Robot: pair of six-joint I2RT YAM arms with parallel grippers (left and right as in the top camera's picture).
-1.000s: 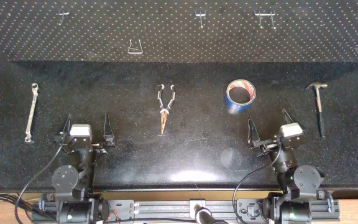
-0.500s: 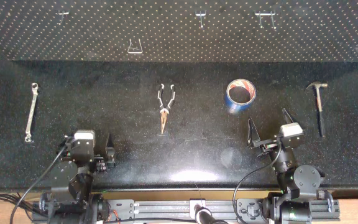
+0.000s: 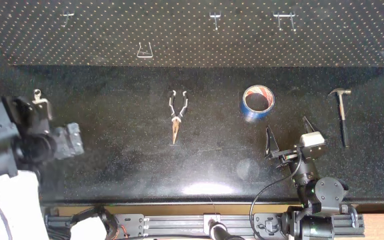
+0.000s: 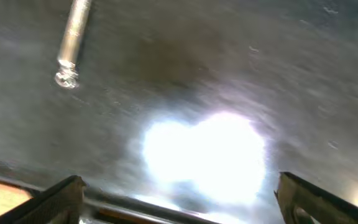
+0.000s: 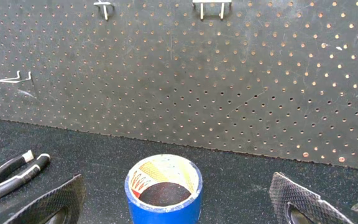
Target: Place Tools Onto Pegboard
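L arm (image 3: 15,143) has left its rest spot at the bench (image 3: 125,127) front. 1 s ago it sat low there; 0.5 s ago it had drawn back. Now it's swung up & out to the L, over most of the wrench (image 3: 37,95). L hand (image 4: 178,190), fingers apart, now hangs near the wrench end.

workshop bench | black pegboard (image 3: 192,33) with metal hooks (image 3: 284,20) (hand tools on worktop (image 3: 125,113))

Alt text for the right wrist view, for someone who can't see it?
A blue tape roll sits on the black table ahead of the open right gripper. Behind it rises the pegboard with metal hooks; pliers lie nearby.
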